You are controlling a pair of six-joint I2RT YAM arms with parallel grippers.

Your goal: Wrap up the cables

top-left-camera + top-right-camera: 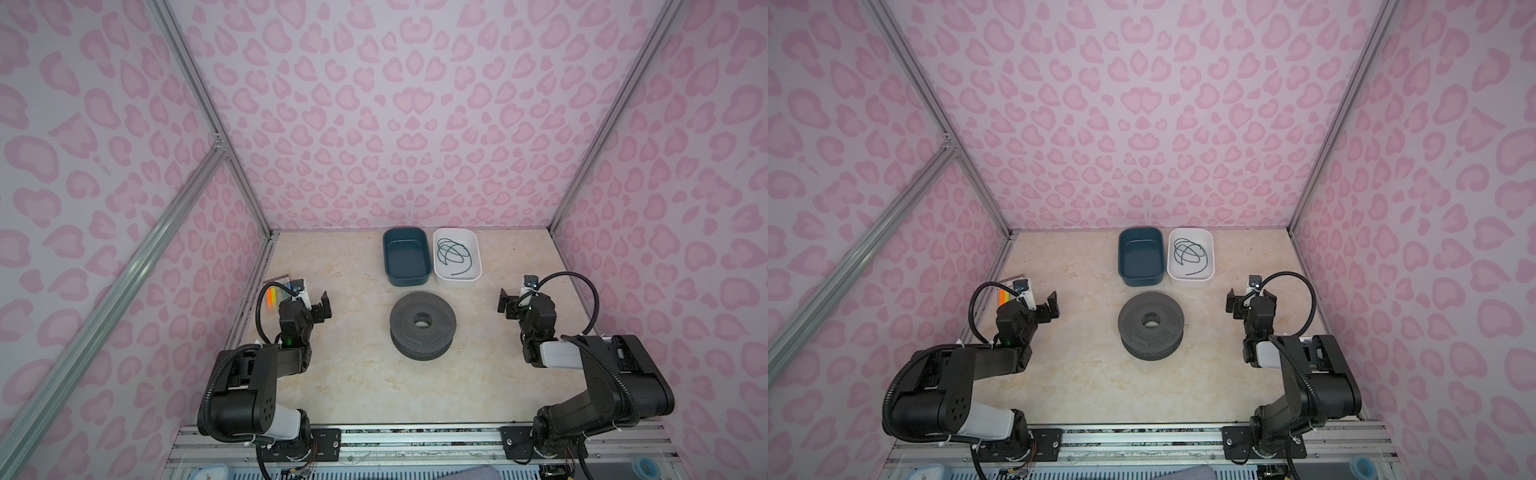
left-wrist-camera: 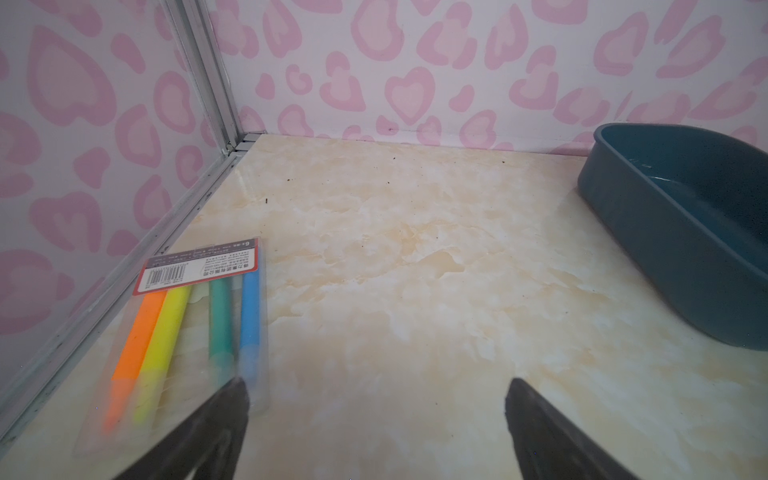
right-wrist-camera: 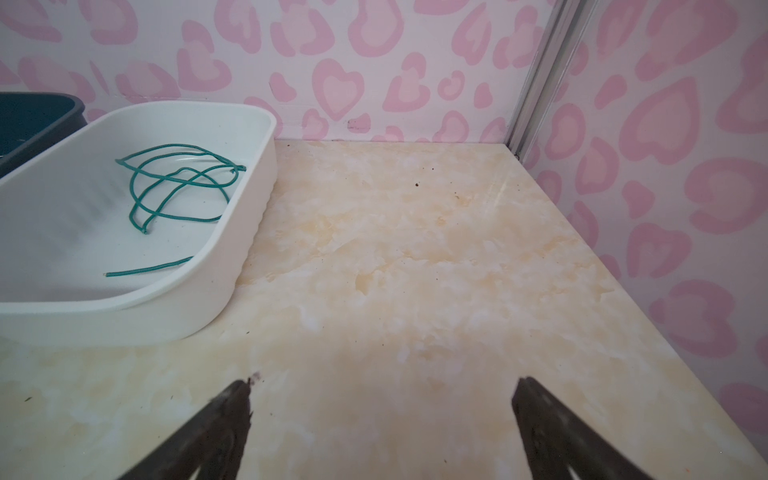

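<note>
The green cable (image 1: 453, 253) lies in the white tray (image 1: 457, 281) by the desk's (image 1: 353, 374) far edge. It is well apart from the left end effector (image 2: 376, 384) and the right end effector (image 3: 384, 382). Both are wide open and empty.

blue tub (image 1: 405, 259) adj white tub (image 1: 457, 277), pen pack (image 2: 199, 316).

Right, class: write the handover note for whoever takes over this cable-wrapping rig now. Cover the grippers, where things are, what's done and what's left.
Left gripper: fingers open, empty, over bare table beside the pen pack.
Right gripper: fingers open, empty, near the white tray.
Things: the green cable lies loose in the white tray at the back. The dark spool lies flat mid-table, no cable seen on it. The blue tray is empty.
Done: nothing yet.
Left: lift the cable out and wrap it, probably round the spool.
</note>
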